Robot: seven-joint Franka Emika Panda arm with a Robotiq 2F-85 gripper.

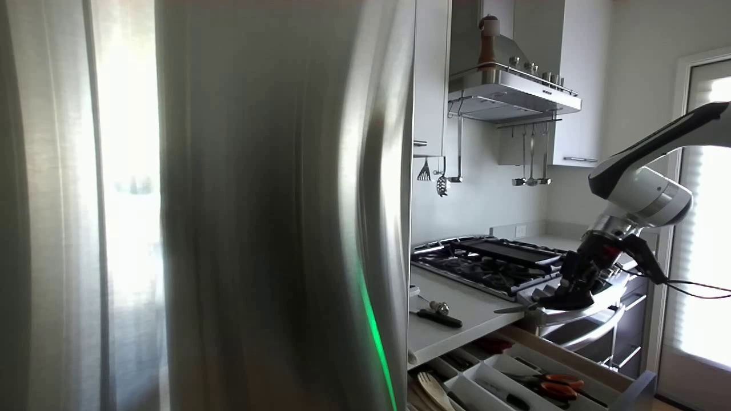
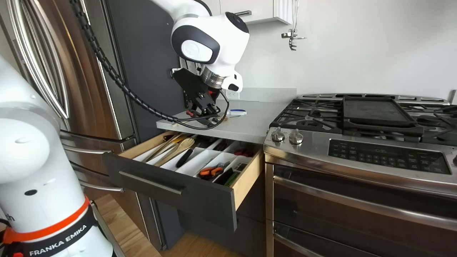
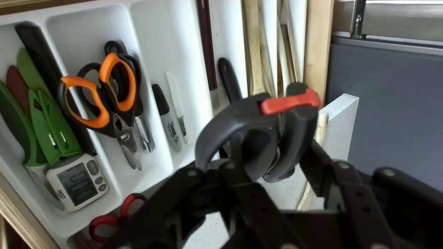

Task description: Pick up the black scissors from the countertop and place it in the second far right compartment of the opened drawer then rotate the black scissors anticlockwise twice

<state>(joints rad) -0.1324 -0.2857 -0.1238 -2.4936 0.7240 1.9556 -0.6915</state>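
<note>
Black scissors (image 3: 252, 114) pinched by the end effector (image 3: 271, 159), handles toward the front of the opened drawer (image 3: 317, 48); we judge the target slot (image 3: 79, 38), holding orange-handled scissors (image 3: 116, 105), lies left in the wrist view.

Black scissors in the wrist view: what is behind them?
Behind the black scissors, upper parts of a black handle and a pale wooden utensil show in the opened drawer; their lower ends are hidden.

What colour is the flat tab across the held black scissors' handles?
The flat tab is red, clearest in wrist view.
</note>
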